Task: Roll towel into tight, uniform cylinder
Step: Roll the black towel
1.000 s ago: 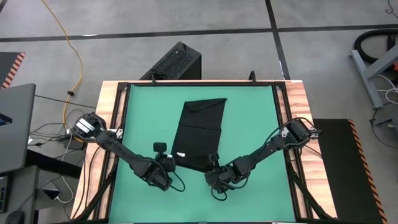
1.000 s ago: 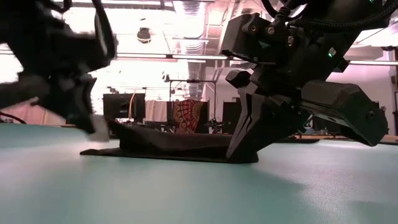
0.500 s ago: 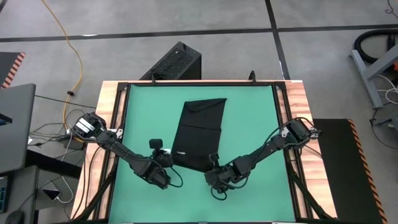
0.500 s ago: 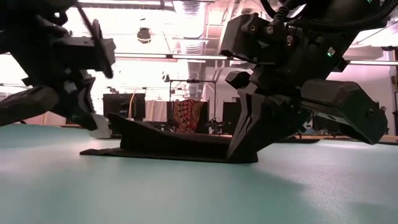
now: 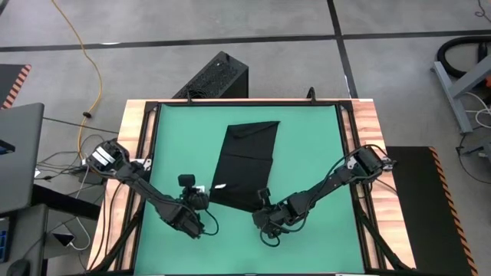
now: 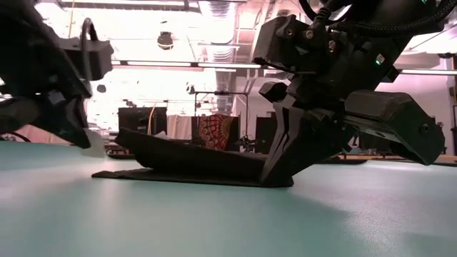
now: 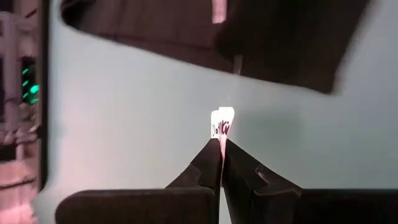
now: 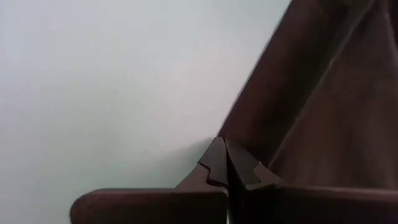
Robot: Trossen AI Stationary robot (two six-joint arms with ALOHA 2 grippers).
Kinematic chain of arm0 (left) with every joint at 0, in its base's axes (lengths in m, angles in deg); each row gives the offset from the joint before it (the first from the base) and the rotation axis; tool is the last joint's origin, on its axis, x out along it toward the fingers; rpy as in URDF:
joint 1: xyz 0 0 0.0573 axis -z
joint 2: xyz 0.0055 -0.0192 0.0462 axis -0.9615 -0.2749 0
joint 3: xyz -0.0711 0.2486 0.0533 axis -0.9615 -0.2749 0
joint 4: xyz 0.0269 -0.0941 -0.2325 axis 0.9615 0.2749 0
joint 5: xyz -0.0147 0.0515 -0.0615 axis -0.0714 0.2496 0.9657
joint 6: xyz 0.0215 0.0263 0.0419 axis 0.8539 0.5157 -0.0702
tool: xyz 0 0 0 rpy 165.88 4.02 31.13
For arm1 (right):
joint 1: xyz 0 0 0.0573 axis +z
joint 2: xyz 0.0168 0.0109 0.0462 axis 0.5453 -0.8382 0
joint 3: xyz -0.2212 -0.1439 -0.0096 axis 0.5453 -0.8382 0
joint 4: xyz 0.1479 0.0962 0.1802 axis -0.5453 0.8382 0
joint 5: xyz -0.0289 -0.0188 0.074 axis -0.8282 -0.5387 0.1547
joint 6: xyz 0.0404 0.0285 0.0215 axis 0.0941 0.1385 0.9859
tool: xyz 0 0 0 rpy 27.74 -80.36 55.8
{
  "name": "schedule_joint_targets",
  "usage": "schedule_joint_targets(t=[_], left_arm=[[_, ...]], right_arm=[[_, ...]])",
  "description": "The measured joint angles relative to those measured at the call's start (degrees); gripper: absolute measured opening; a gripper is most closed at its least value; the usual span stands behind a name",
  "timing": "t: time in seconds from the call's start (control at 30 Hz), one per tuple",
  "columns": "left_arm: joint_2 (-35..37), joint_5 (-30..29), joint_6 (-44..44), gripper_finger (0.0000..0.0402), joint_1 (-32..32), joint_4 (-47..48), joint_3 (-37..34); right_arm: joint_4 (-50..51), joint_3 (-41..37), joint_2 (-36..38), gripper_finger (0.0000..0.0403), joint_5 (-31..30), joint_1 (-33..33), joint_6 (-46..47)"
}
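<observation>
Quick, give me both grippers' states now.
Left gripper: shut and empty, off the towel.
Right gripper: shut on the towel's near corner, down at the mat.

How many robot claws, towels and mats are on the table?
Grippers: 2, left gripper and right gripper, only the right one pinching the towel
Towels: 1, black towel
Mats: 1, green mat
Total: 4
</observation>
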Motion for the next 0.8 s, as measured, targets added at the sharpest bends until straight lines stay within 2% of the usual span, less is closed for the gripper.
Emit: schedule_joint_targets(t=[0.47, 0.63, 0.8], left_arm=[[0.0, 5.2, 1.6, 0.0008, 0.9, -0.4, 0.0], [0.0, 11.8, 3.8, 0.0033, 0.8, -0.4, 0.0], [0.0, 14.0, 2.7, 0.0069, 0.7, 2.1, 0.0]], right_arm=[[0.0, 0.0, 0.0, 0.0005, 0.0, 0.0, 0.0], [0.0, 0.0, 0.0, 0.0005, 0.0, 0.0, 0.0], [0.0, 0.0, 0.0, 0.0005, 0.1, 0.0, 0.0]])
